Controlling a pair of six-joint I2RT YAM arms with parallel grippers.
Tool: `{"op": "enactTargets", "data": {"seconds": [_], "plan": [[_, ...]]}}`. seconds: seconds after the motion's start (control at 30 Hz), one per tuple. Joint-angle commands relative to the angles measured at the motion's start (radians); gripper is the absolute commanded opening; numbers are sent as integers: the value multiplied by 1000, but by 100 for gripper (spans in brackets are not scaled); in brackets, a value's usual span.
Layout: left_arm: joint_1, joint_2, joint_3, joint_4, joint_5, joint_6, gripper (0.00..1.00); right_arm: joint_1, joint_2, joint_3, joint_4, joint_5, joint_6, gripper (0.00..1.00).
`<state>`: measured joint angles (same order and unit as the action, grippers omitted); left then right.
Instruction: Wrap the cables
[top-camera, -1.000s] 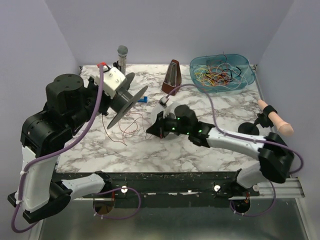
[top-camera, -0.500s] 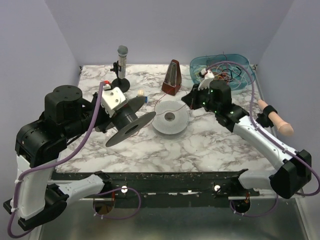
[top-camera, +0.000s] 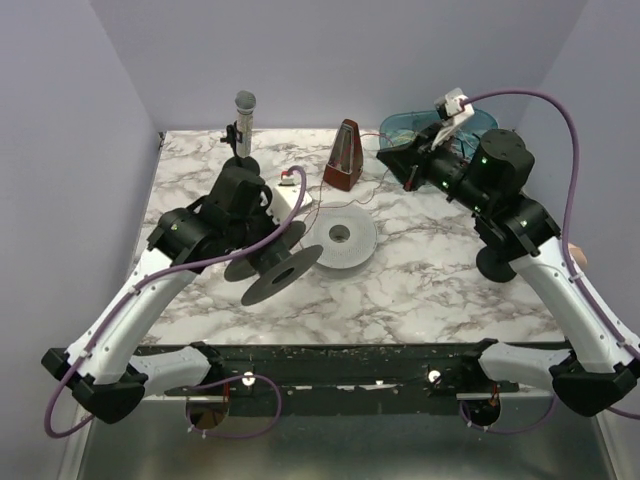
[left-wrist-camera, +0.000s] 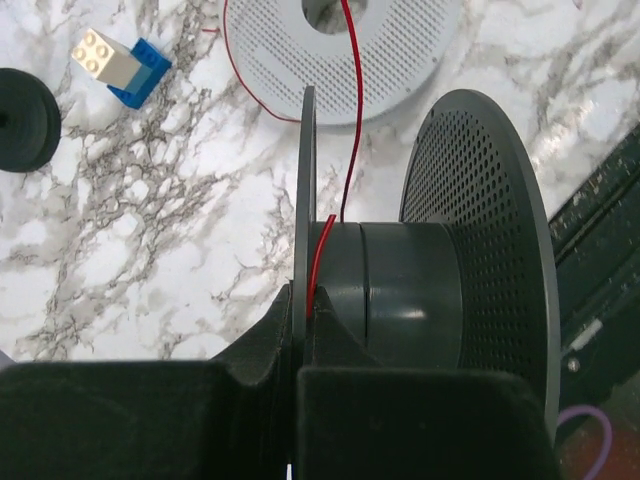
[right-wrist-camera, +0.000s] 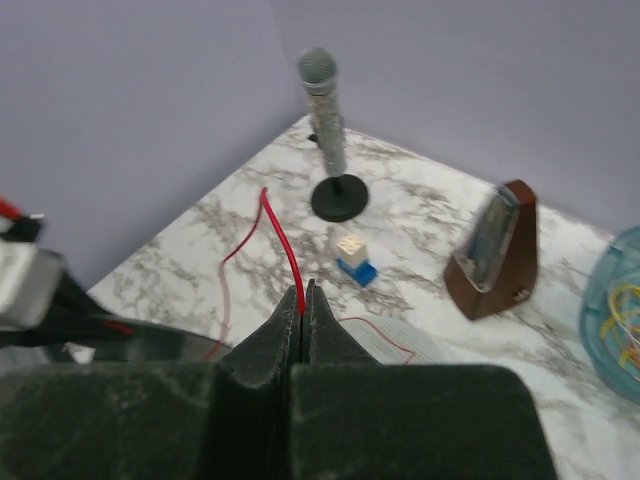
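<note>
My left gripper (left-wrist-camera: 303, 300) is shut on the thin flange (left-wrist-camera: 308, 190) of a dark grey spool (left-wrist-camera: 405, 290), held tilted well above the table (top-camera: 283, 270). A thin red cable (left-wrist-camera: 357, 100) runs from the spool's hub over a white perforated disc (top-camera: 340, 238). My right gripper (right-wrist-camera: 303, 295) is shut on this red cable (right-wrist-camera: 280, 235), raised high at the back right (top-camera: 398, 155). The multicoloured cable tangle (right-wrist-camera: 628, 305) lies in a blue basket (right-wrist-camera: 610, 340), mostly hidden behind the right arm in the top view.
A brown metronome (top-camera: 346, 155) and a microphone on a round stand (top-camera: 243, 125) are at the back. White and blue toy bricks (left-wrist-camera: 110, 65) lie near the microphone base. A black stand (top-camera: 495, 263) is under the right arm.
My right gripper rose from the table beside the white disc up and back toward the basket, pulling the red cable. My left arm swung down and right with the spool.
</note>
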<state>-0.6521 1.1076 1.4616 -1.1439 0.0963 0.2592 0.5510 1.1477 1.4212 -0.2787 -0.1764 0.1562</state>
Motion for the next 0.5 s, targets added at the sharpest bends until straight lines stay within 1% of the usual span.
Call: {"op": "enactTargets", "data": {"seconds": [0.0,0.1,0.23,0.37,0.47], "plan": [[15,64,-20,272,-89,-98,0,99,56,132,-79,-161,-3,1],[74,93,-29,373,-83,-158,0,182,86,228,-119,-202,2,1],[196,118,-44,502,-47,-222,0,277,115,303,-162,-284,-9,1],[256,150,-46,593,-47,-242,0,345,165,363,-172,-440,-20,1],[287,187,-20,639,-49,-282,0,406,227,407,-175,-479,-37,1]]}}
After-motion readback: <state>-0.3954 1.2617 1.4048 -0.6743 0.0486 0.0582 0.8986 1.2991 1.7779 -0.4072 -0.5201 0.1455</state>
